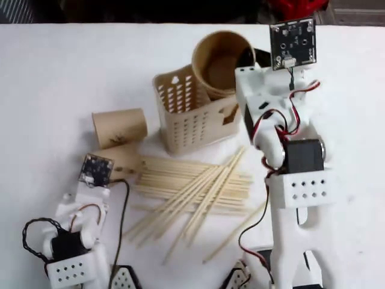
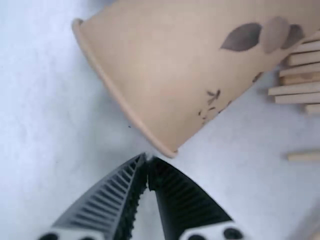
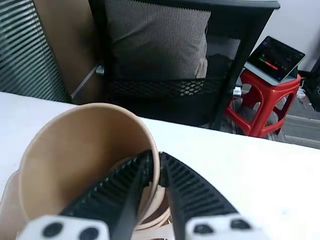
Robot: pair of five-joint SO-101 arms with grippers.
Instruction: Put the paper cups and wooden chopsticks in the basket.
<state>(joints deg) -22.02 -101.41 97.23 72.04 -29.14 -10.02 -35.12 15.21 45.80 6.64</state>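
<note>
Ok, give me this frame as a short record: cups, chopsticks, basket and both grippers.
held cup: brown paper cup, rim clamped by the right gripper
held cup position: at the far corner of the beige perforated plastic basket; cannot tell if it rests inside
loose cup: second brown paper cup, on its side on the table
left gripper: shut, empty, just short of the loose cup's rim
chopsticks: pale wooden chopsticks, piled on the table beside the basket
</note>
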